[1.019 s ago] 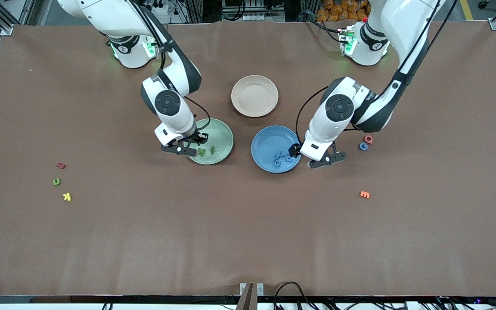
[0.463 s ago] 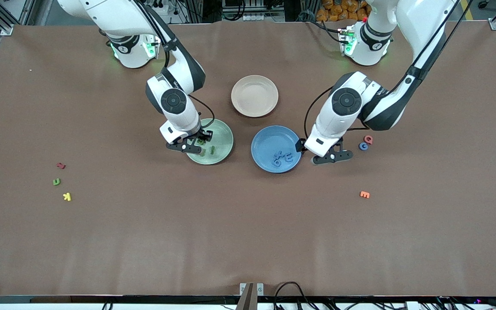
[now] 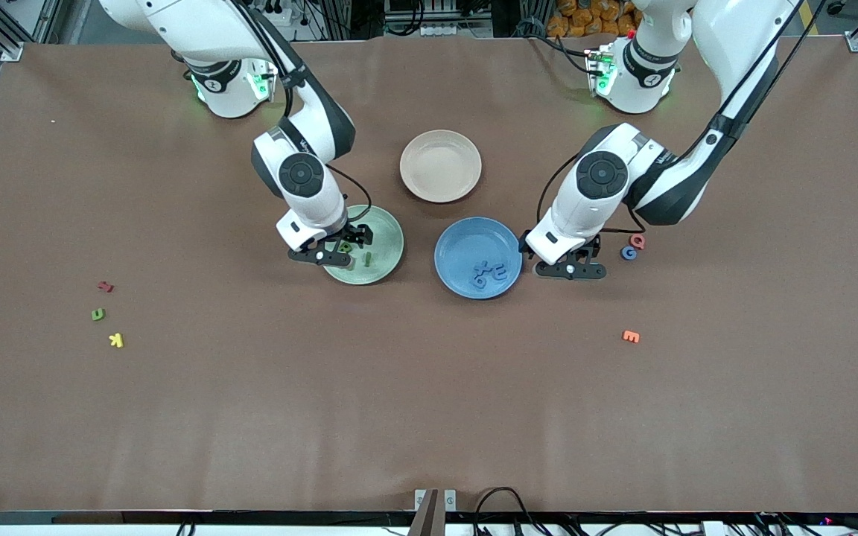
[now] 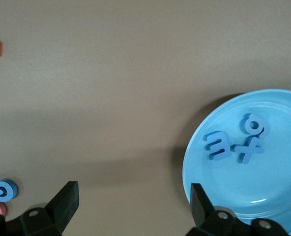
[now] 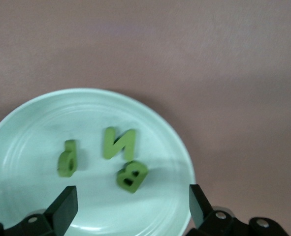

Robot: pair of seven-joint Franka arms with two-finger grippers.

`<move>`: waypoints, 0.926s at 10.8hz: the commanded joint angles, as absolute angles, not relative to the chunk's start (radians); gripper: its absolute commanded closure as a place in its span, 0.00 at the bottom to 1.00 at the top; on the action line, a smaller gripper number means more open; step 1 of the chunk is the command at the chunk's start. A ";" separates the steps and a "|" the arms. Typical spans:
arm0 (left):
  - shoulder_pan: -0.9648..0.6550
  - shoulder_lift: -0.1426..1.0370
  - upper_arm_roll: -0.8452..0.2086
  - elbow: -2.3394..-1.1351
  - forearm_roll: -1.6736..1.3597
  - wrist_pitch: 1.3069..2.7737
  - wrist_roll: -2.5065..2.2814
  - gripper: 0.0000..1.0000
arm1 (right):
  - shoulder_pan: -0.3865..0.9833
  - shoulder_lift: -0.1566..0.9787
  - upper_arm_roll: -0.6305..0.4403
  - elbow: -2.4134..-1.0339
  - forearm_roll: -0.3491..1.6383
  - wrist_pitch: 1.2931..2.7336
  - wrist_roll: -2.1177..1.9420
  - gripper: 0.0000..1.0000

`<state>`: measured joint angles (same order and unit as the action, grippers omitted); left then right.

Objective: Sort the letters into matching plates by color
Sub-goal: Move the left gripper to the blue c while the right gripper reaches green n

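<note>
The pale green plate (image 3: 388, 242) holds three green letters: a B (image 5: 132, 176), an N (image 5: 118, 143) and a P (image 5: 67, 158). My right gripper (image 5: 130, 206) hangs open just above that plate (image 5: 37, 123), its fingers straddling the B without touching it. Three blue letters (image 3: 488, 274) lie together in the blue plate (image 3: 462, 242). My left gripper (image 3: 572, 266) is open and empty over bare table between the blue plate (image 4: 283, 196) and a blue G (image 3: 628, 253). Another green letter (image 3: 97, 314) lies toward the right arm's end of the table.
A pink letter (image 3: 637, 240) touches the blue G (image 4: 4, 190). An orange letter (image 3: 630, 336) lies nearer the front camera. A red letter (image 3: 106, 286) and a yellow K (image 3: 116, 340) flank the loose green letter. A beige plate (image 3: 440, 165) stands between the robot bases.
My right gripper has opened and let the green B drop into the green plate. My left gripper has moved off the blue plate toward the blue G.
</note>
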<state>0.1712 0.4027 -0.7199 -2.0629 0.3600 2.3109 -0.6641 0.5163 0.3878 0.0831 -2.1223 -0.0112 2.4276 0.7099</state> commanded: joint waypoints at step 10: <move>0.350 0.371 -0.808 -2.181 0.474 2.301 -0.239 0.00 | -0.035 0.362 0.091 -2.086 -0.127 2.411 -0.067 0.00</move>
<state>0.3073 0.4025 -0.7619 -2.1299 0.4178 2.3091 -0.2478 0.0572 0.3811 0.0731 -2.0868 -0.1022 2.4251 0.0166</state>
